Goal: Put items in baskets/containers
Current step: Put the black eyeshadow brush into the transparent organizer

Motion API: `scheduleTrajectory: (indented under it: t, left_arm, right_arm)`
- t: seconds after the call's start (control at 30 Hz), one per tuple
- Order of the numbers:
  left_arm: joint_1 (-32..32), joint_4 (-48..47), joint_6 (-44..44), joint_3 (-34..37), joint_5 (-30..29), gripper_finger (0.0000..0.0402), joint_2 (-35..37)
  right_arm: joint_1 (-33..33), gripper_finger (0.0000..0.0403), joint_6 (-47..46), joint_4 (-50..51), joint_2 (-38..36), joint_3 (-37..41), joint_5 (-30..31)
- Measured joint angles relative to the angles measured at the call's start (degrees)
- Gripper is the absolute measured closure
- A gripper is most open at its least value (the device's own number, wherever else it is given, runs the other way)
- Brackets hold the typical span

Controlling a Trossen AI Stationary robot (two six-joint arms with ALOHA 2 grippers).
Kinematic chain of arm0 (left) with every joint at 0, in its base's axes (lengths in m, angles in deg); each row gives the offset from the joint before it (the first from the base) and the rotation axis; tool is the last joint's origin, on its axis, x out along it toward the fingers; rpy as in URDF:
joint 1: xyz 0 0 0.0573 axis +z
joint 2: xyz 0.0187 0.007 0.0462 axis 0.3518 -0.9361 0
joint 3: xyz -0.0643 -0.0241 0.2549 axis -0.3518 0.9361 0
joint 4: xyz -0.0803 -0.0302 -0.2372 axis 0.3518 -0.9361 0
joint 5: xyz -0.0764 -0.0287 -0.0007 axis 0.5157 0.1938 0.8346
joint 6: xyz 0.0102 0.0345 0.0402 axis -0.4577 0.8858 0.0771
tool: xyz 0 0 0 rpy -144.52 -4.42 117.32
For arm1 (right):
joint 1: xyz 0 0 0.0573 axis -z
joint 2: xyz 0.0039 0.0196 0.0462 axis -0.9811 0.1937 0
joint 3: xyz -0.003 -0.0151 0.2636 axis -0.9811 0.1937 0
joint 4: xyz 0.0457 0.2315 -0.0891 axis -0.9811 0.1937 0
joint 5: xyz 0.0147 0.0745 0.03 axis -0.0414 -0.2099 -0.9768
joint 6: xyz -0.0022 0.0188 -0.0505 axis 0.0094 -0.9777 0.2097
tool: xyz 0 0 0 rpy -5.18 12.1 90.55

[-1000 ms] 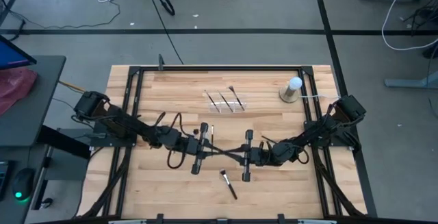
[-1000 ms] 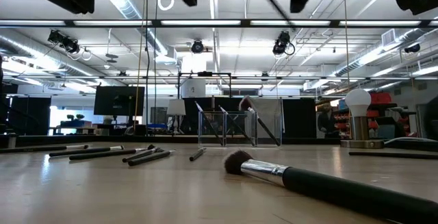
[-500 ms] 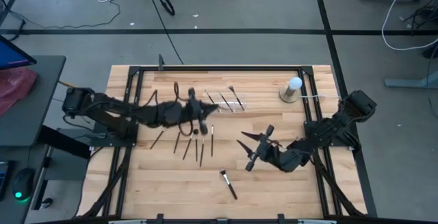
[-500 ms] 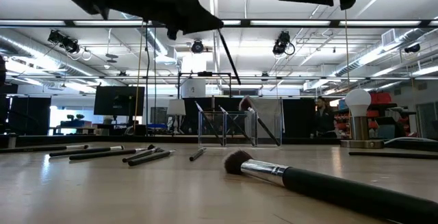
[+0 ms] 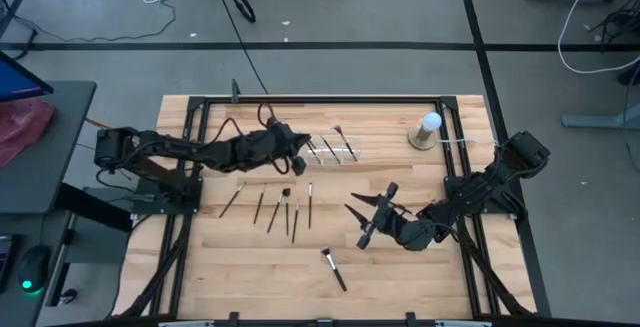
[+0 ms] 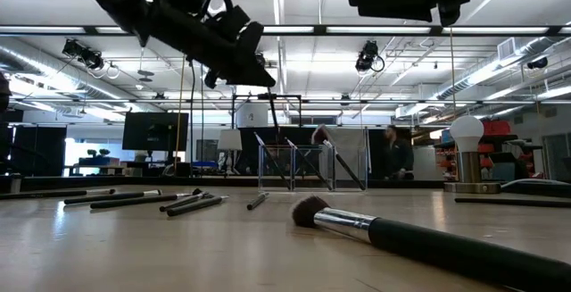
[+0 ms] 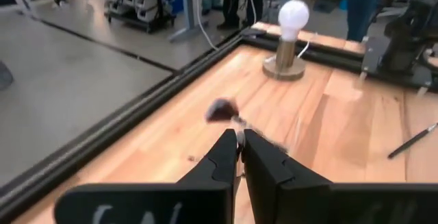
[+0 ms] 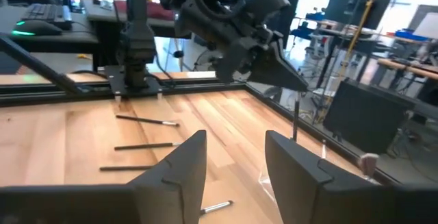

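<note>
Left jaws [image 5: 300,155] pinch a brush [image 6: 287,134] over the wooden table [image 5: 400,277]; right jaws [image 5: 368,219] gape.

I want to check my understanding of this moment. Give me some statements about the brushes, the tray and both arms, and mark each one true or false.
1. The left end effector is beside the clear organiser tray, shut on a thin brush. True.
2. The right end effector is shut on a brush. False: it is open and holds nothing.
3. Several loose brushes lie on the table. True.
4. The tray is empty. False: a few brushes already rest in it.
5. The white ball lamp lies tipped over. False: it stands upright on its round base.
</note>
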Motion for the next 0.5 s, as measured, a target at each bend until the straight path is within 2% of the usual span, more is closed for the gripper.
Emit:
scheduleTrajectory:
  t: [0.27,0.5]
  left_arm:
    - [1.6,7.8,-4.2,5.8,0.1,0.0378,-2.8]
    - [4.3,9.9,-6.7,6.6,3.0,0.0377,-4.3]
  right_arm:
    - [0.4,0.0252,-0.1,-0.1,0.0,0.0,-0.9]
    - [1.1,0.0252,-0.8,-0.1,0.0,0.0,-1.0]
